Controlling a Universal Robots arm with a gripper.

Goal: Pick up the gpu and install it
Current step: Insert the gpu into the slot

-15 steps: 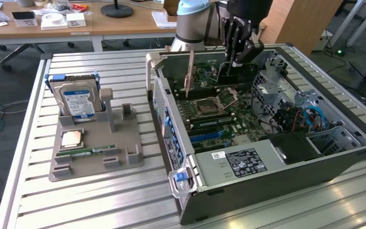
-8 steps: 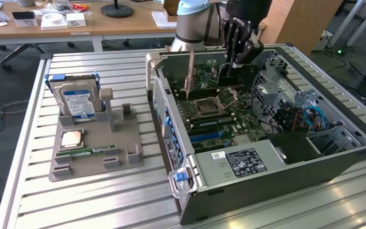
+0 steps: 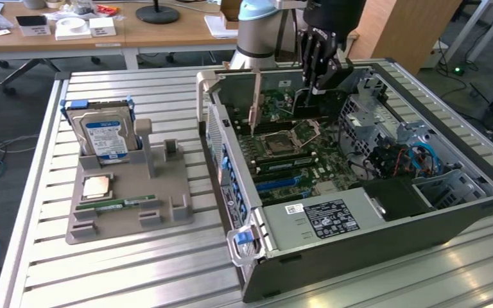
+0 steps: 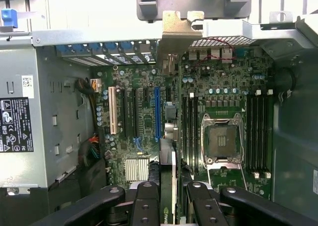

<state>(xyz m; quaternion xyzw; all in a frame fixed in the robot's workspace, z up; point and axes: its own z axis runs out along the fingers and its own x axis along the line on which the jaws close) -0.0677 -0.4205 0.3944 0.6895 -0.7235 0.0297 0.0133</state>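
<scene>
The gpu (image 3: 302, 106), a flat black card with a long silvery bracket (image 3: 255, 102), hangs upright inside the open computer case (image 3: 375, 221), just above the green motherboard (image 3: 285, 160). My gripper (image 3: 317, 86) is shut on the card's upper edge. In the wrist view the gpu (image 4: 168, 156) shows edge-on between the black fingers (image 4: 145, 206), and its bracket (image 4: 175, 35) reaches to the case's rear wall. It hangs between the blue slot (image 4: 157, 112) and the RAM slots beside the CPU socket (image 4: 222, 141).
To the exterior view's left, a grey holder (image 3: 131, 215) on the slatted table carries a blue-labelled hard drive (image 3: 103, 135), a CPU (image 3: 98, 186) and a RAM stick (image 3: 120, 204). The case walls, a drive cage (image 3: 371, 122) and the power supply (image 3: 328, 218) hem in the motherboard.
</scene>
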